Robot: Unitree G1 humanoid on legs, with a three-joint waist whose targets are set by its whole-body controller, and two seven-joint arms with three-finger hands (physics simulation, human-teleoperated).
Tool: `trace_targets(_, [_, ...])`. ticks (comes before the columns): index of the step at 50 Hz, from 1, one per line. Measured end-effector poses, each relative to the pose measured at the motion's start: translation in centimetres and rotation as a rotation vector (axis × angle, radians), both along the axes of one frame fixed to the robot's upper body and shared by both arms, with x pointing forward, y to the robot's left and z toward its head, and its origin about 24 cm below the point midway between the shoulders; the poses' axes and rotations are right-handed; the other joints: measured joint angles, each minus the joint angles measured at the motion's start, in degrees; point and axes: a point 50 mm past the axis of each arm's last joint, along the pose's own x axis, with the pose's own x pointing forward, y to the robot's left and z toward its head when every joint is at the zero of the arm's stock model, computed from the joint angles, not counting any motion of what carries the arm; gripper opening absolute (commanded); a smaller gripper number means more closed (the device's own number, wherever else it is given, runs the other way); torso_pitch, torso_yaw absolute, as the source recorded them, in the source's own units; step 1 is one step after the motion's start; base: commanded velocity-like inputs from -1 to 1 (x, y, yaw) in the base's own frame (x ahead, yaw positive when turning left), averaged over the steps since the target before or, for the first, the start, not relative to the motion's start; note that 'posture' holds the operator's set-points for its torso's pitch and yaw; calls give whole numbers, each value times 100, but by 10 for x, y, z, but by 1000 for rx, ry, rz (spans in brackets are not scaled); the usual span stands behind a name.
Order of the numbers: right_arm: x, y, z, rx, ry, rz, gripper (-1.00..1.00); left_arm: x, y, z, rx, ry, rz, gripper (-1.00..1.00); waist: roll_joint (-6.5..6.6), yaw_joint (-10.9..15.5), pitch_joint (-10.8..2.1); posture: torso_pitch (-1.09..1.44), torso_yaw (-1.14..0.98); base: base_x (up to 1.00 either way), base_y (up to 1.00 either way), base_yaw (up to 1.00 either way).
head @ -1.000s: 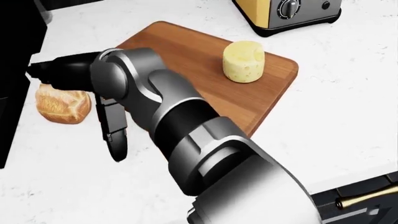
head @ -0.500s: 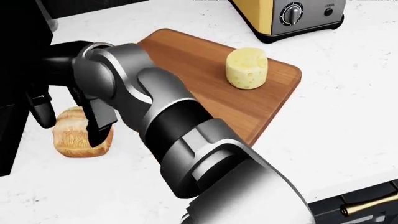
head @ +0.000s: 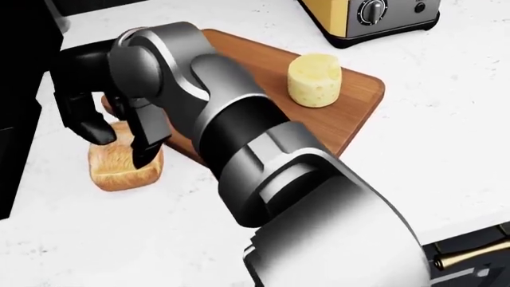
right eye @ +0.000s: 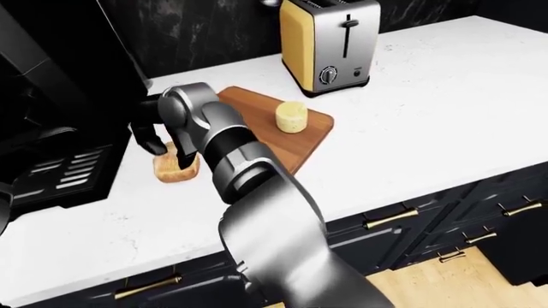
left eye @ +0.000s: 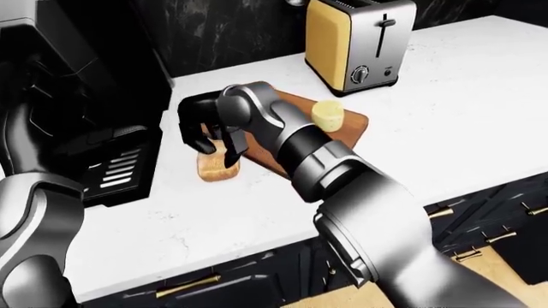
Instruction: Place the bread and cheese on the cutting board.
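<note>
A tan chunk of bread (head: 119, 168) is held in my right hand above the white counter, just off the left edge of the wooden cutting board (head: 339, 119). My right hand (head: 118, 136) reaches across from the lower right. Its black fingers (head: 86, 122) close round the bread, one on the left and one on the right side. A pale yellow cylinder of cheese (head: 315, 79) stands upright on the board's right part. My left arm (left eye: 34, 244) rises at the left edge of the left-eye view, and its hand is lost against the dark appliance.
A yellow and steel toaster (left eye: 355, 42) stands above the board by the dark wall. A black appliance with a slotted tray (left eye: 111, 167) sits just left of the bread. The counter edge (left eye: 257, 247) runs above dark cabinets with brass handles.
My right hand has come down over the bread and its fingers have closed on both sides of it. The bread is now held nearer the board's left edge. The view shifted slightly.
</note>
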Motion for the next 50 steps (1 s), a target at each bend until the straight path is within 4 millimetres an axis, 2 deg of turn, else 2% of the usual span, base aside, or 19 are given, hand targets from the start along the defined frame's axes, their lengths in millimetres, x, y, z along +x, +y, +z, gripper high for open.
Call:
trace_targets(9, [1,-2,21,23,-35,1,-100,2,-2,-4,-3,27,-10,100,-23,-5,21,0,0,0,0,0])
trace_targets(17, [3,-6,25,28,-34,-8,-100,1,-2,-3,-2,24,-9,100,-44,1,32,0,0,0,0,0])
trace_targets(30, [13,-29,52,54,-110,-73,-100,0,-4,-3,0,18,-17,100,-75,15,32,0,0,0,0,0])
trace_targets(35, [18,-39,54,20,-142,-102,-100,0,-5,-3,1,17,-17,100,-83,20,32,0,0,0,0,0])
trace_targets(43, [27,-53,45,-17,-159,-157,-100,-1,-5,-2,3,13,-18,100,-90,30,45,0,0,0,0,0])
trace_targets(50, [31,-61,48,-7,-194,-192,-100,0,-5,-2,16,16,-16,100,-100,38,46,0,0,0,0,0])
